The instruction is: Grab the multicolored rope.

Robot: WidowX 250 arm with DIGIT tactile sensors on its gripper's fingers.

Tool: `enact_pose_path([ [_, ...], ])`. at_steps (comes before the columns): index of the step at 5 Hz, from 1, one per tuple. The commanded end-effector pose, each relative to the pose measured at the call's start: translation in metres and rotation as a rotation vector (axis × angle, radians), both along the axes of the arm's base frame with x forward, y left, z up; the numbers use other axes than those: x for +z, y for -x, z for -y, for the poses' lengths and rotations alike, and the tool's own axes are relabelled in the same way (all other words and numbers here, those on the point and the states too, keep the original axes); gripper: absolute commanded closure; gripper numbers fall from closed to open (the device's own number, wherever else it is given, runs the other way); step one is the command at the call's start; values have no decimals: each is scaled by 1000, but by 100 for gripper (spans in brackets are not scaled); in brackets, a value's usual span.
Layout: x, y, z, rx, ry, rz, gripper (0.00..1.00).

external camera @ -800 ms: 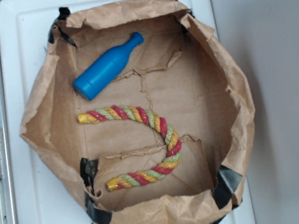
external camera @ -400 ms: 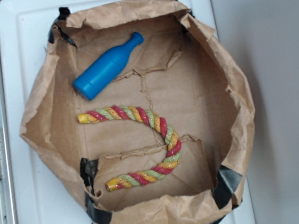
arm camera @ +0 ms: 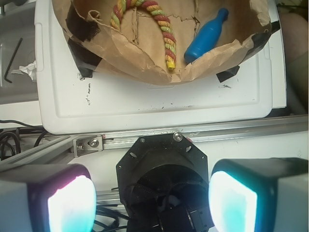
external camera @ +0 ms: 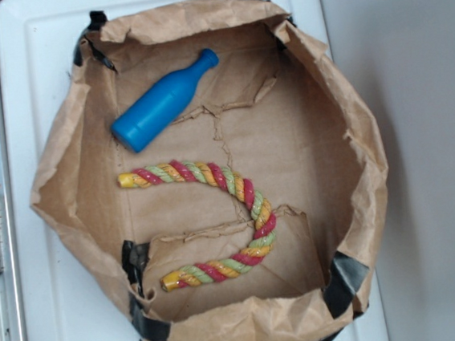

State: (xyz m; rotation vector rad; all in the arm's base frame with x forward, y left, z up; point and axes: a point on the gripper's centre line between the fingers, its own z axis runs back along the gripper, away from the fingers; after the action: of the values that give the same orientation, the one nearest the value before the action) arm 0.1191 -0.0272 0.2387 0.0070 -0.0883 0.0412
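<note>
The multicolored rope [external camera: 242, 193] lies curved like a hook on the floor of a brown paper bin [external camera: 57, 155], its red, yellow and pale green strands ending in yellow caps. It also shows at the top of the wrist view [arm camera: 164, 34]. My gripper [arm camera: 152, 200] is open and empty, its two glowing pads [arm camera: 72, 205] wide apart. It hangs over the black robot base [arm camera: 161, 179], well short of the bin and rope. The gripper itself is not in the exterior view.
A blue bottle [external camera: 164, 102] lies in the bin above the rope, also in the wrist view [arm camera: 205, 36]. The bin sits on a white lid [arm camera: 145, 101]. A metal rail [arm camera: 193, 133] runs between base and lid. An Allen key [arm camera: 12, 60] lies left.
</note>
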Motion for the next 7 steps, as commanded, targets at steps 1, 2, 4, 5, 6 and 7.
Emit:
enact_pose_path([
  [1, -12, -8, -15, 55, -16, -33, 0],
  [2, 2, 3, -20, 91, -42, 1, 0],
  [4, 18, 3, 15, -84, 60, 76, 0],
  [5, 18, 3, 15, -84, 60, 76, 0],
  [6, 18, 3, 15, -84, 60, 76, 0],
  [7, 18, 3, 15, -84, 60, 76, 0],
])
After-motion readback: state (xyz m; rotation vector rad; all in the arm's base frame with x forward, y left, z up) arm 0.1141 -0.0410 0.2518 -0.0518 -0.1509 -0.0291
